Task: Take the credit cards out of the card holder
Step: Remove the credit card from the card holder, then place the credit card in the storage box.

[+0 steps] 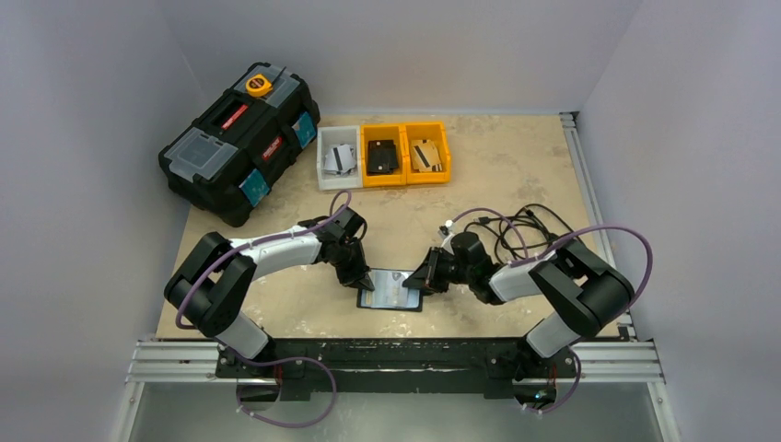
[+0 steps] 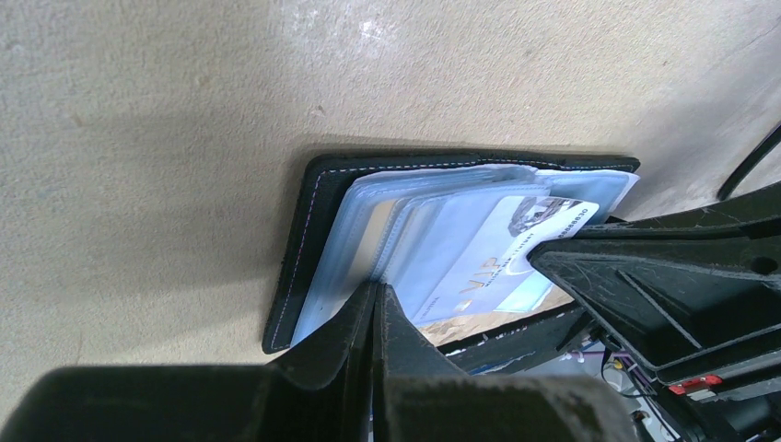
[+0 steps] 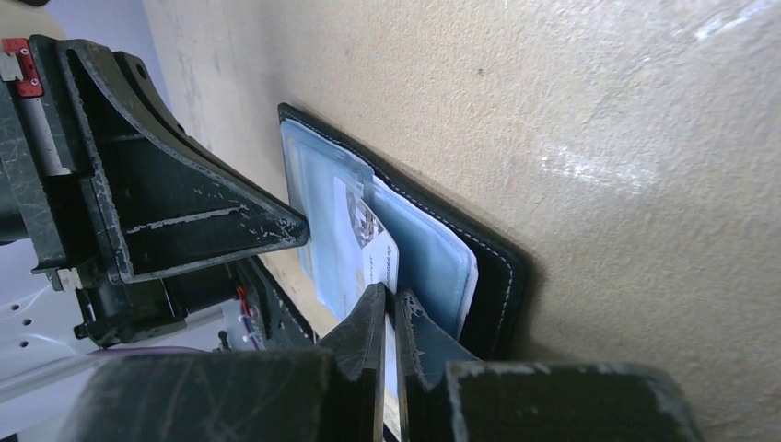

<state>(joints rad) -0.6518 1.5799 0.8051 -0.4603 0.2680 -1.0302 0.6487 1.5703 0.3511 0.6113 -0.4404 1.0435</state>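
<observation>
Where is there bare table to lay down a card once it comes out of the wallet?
Bare table lies between the bins and the card holder, and more from the bins rightward to the rail. It is crowded at the card holder, where the left gripper and right gripper meet, and at the cable tangle beside the right arm.

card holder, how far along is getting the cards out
Done: the card holder lies open on the table, its clear sleeves exposed. In hand: the left gripper, shut, has its tips at the sleeves, while the right gripper is shut on a pale credit card that still overlaps them. Left: pulling that card fully free, then any others; how many remain is hard to tell.
</observation>
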